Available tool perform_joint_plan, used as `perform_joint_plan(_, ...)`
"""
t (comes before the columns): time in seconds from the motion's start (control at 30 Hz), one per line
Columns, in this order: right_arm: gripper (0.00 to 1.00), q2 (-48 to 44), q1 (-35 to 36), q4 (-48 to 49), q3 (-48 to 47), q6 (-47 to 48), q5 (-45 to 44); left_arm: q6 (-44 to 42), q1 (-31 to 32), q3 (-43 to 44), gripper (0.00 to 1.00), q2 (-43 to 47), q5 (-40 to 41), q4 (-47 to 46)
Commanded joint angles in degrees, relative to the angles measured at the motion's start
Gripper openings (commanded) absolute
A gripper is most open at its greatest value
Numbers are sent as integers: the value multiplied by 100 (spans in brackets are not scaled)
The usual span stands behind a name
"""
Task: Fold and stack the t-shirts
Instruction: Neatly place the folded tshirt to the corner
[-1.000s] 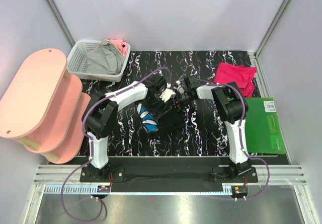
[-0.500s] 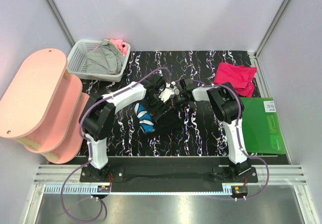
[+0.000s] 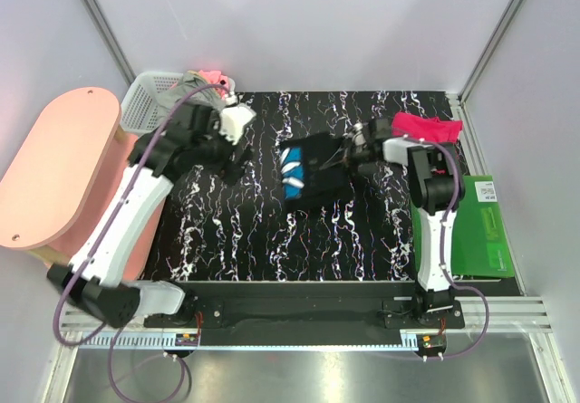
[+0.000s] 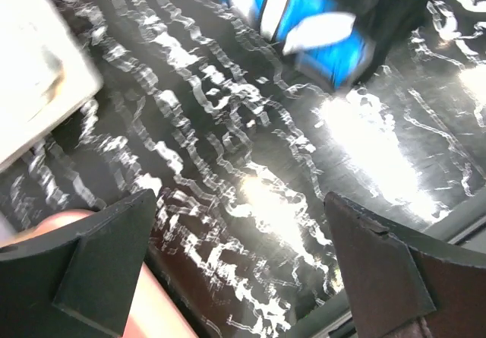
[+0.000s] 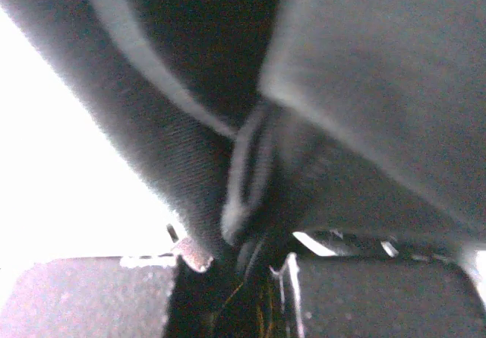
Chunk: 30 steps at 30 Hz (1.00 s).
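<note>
Our right gripper [image 3: 349,154] is closed down narrow on a pinch of the black t-shirt [image 3: 317,175]; in its wrist view, dark cloth bunches between the fingers and fills nearly the whole frame. That shirt lies as a rough folded block near the middle of the marbled mat [image 3: 263,231], and we hold it at its right edge, with the blue-white daisy print [image 3: 291,169] on its left side. Our left gripper [image 4: 239,200] stands wide with nothing between its fingers, raised over the mat's far left part, and its wrist view looks down on bare mat with the print at the top. The crimson-pink t-shirt [image 3: 426,128] sits crumpled at the mat's far right corner. The white basket [image 3: 145,93] holding a grey garment [image 3: 188,86] sits at the mat's far left corner, and the green board [image 3: 480,231] lies on the mat's right part.
</note>
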State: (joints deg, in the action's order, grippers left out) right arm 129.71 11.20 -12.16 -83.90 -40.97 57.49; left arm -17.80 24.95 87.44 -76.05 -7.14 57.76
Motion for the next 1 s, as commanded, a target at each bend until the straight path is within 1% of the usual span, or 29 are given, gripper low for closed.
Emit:
perform_joint_plan(0.0, 0, -473, -425, -137, -968, -359, 314, -171, -446, -876, 99, 503, 46, 289)
perform_joint_plan(0.07, 0, -420, -601, -312, -1224, -368, 350, -171, -561, -1227, 99, 713, 2, 210)
perform_joint_plan(0.23, 0, -473, -1084, -366, -1822, -622, 508, -162, -746, -1686, 99, 987, -139, 78)
perform_joint_plan(0.27, 0, -499, -1311, -366, -1893, -701, 526, -162, -763, -1808, 99, 1022, -182, 52)
perform_joint_plan(0.4, 0, -605, -1743, -366, -2104, -877, 543, -153, -886, -2029, 99, 1083, -297, -1)
perform_joint_plan(0.57, 0, -508, -2340, -374, -2446, -1123, 693, -206, -983, -2292, 99, 1198, -393, -89)
perform_joint_plan(0.73, 0, -411, -2702, -374, -2869, -1308, 851, -268, -1115, -2556, 99, 1268, -508, -133)
perform_joint_plan(0.83, 0, -516, -2921, -392, -2860, -1361, 851, -303, -1176, -2670, 99, 1286, -526, -168)
perform_joint_plan(0.93, 0, -727, -3185, -401, -2519, -1370, 772, -320, -1238, -2697, 99, 1294, -560, -168)
perform_joint_plan(0.97, 0, -806, -3246, -418, -2248, -1361, 659, -338, -1256, -2680, 99, 1295, -578, -186)
